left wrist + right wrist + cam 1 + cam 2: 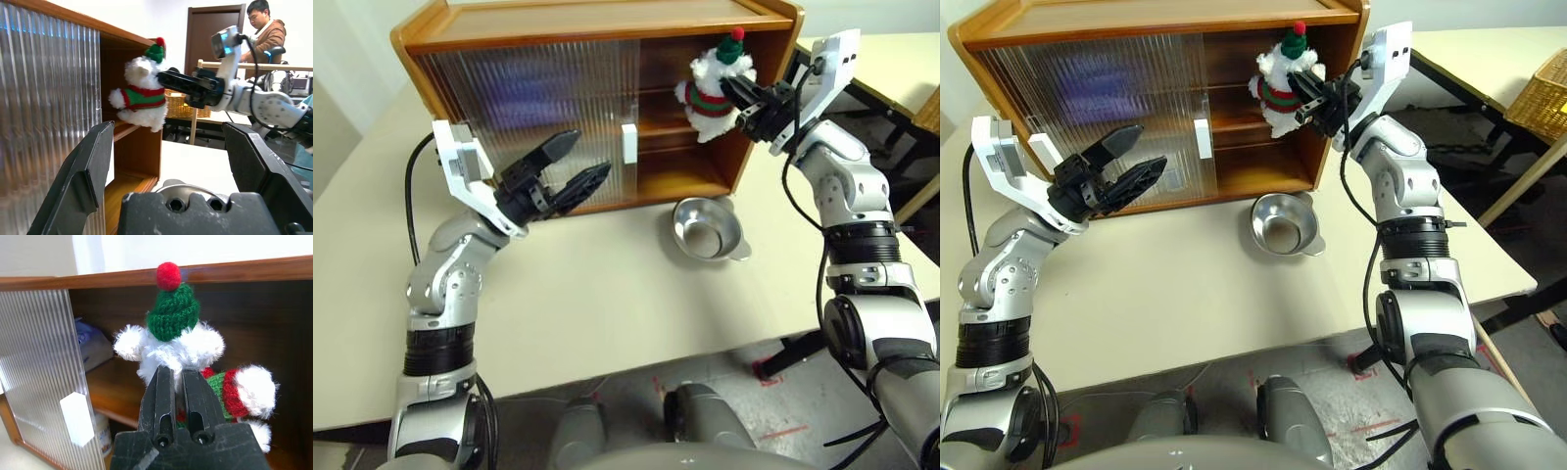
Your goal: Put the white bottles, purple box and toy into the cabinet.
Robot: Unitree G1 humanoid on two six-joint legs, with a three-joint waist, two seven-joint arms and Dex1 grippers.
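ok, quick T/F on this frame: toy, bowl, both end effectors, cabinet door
1. The right end effector is shut on the toy. True.
2. The toy sits in the bowl. False: the bowl is empty and the toy is held up at the cabinet opening.
3. The left end effector is open and holds nothing. True.
4. The cabinet's right side is covered by a door. False: it is open, with the shelf showing.

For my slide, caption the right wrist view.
Black two-finger right gripper holds fluffy white plush toy before the open orange-brown wooden cabinet.
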